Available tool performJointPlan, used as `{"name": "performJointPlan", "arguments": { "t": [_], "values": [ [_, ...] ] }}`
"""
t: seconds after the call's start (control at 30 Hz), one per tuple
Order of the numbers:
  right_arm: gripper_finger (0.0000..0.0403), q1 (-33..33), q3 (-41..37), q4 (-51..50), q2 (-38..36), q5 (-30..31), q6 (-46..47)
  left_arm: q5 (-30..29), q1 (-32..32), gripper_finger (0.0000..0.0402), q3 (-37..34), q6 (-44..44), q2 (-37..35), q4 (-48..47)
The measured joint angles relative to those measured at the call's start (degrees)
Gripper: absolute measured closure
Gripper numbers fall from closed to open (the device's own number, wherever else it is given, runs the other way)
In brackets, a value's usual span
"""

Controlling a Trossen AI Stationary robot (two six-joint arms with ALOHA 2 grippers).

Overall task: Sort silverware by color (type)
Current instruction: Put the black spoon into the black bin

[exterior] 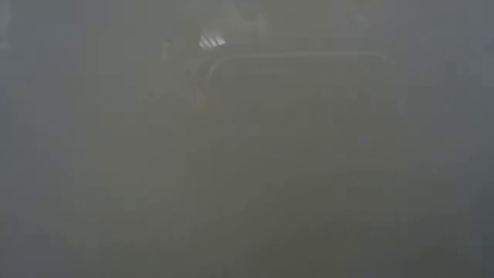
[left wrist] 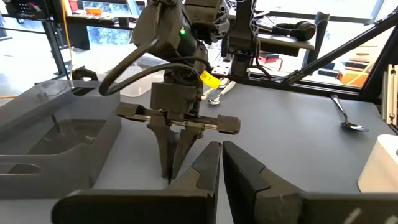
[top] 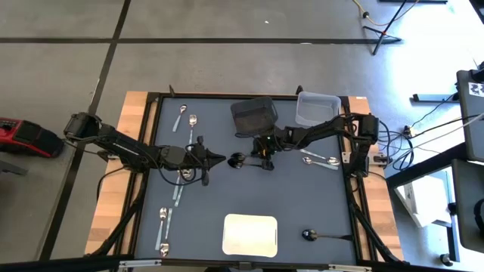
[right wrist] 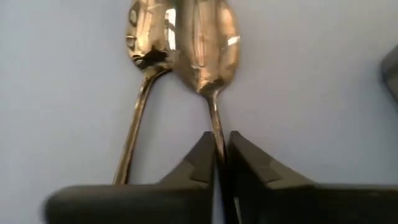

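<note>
Right pincer [right wrist: 221,158] clamps dark spoon [right wrist: 208,53] handle, mid-table [top: 302,204], edges far.

- Looks like a robotics lab or workshop, not a home
- Bare grey floor [top: 60,83] marked with black tape lines
- Cables [top: 423,125] trailing off the surface's edge
- Benches behind with headphones [left wrist: 297,28], gear and clutter

Silver spoons [top: 192,121] — about eight. Dark spoons [top: 310,235] — three clearly. Containers [top: 250,234] — three: dark, clear, white.
</note>
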Motion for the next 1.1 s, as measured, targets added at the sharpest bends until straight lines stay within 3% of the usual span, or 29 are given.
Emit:
{"name": "performJointPlan", "arguments": {
  "t": [0.07, 0.33, 0.63, 0.87, 1.1],
  "values": [
    [0.0394, 0.05, -0.06, 0.29, 0.00, -0.08, -0.17, 0.02, -0.05, 0.0386, 0.00, 0.06, 0.00, 0.00],
    [0.0398, 0.46, -0.26, -0.93, -2.05, 0.46, -1.33, -0.11, -2.55, 0.0386, 0.00, -1.58, 0.01, 2.12],
    [0.0399, 0.29, -0.28, -6.71, -17.70, 0.46, -2.44, -5.78, -7.17, 0.0386, 0.00, -4.54, 1.21, 2.13],
    [0.0400, -6.07, -0.21, -6.48, -28.78, 0.81, -8.87, -6.54, -6.89, 0.0386, 0.00, -4.46, 4.43, 4.13],
    [0.0401, -14.39, -0.08, 0.18, -26.38, -6.03, -13.07, -6.49, -5.01, 0.0386, 0.00, -4.21, 5.53, 5.42]
  ]
}}
